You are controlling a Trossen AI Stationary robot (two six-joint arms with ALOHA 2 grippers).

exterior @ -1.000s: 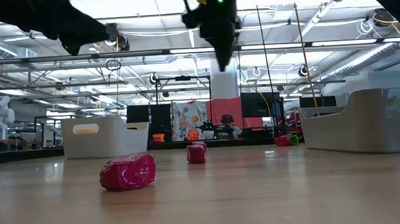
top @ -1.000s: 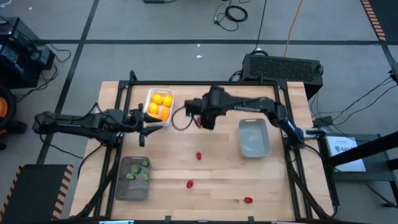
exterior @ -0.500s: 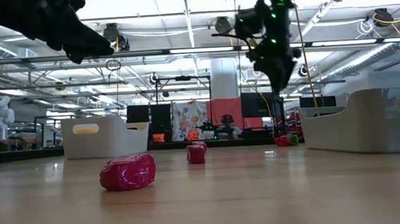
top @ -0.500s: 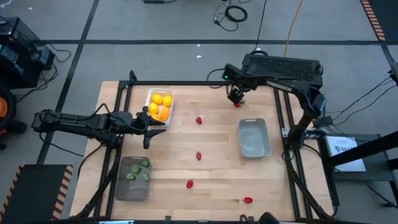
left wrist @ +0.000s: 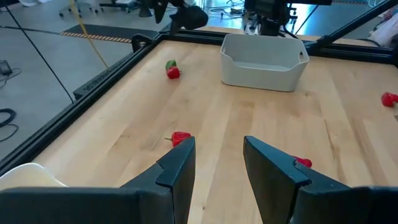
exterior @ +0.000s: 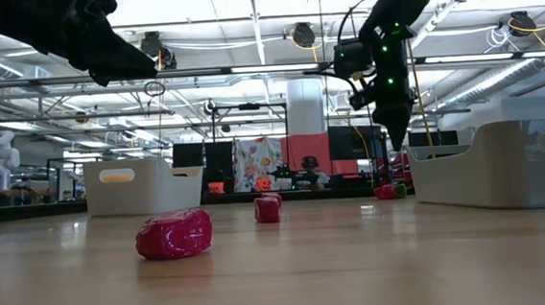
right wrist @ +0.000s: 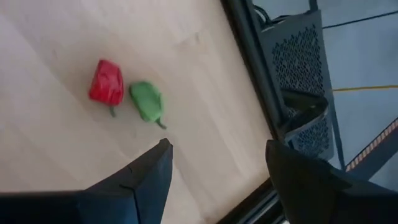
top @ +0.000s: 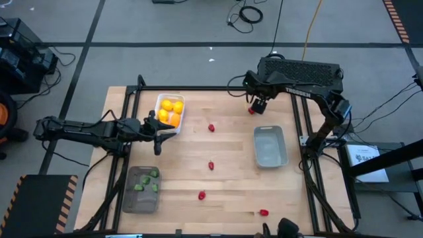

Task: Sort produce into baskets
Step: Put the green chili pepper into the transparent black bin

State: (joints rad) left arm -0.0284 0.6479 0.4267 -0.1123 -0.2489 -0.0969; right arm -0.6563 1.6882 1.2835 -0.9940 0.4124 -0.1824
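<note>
Yellow and orange fruits fill the white basket (top: pixel 169 111) at the far left. Green pieces lie in the dark mesh basket (top: pixel 143 188) at the near left. The light grey basket (top: pixel 270 146) stands at the right. Red pieces lie loose on the table (top: pixel 211 127) (top: pixel 211 165) (top: pixel 201 195). My right gripper (top: pixel 259 106) hangs open above a red piece (right wrist: pixel 106 82) and a green piece (right wrist: pixel 147 101) that lie side by side near the far edge. My left gripper (left wrist: pixel 219 146) is open beside the white basket, with nothing between its fingers.
Another red piece (top: pixel 264 212) lies near the front edge at the right. A black frame rail (top: pixel 211 88) runs along the table's far edge, close behind my right gripper. A black perforated box (top: pixel 301 71) stands beyond that rail.
My right gripper has swung from beside the white basket toward the table's far right and come down over the red and green pair near the far edge. It has stayed open. A red piece that the arm covered before shows on the table now.
</note>
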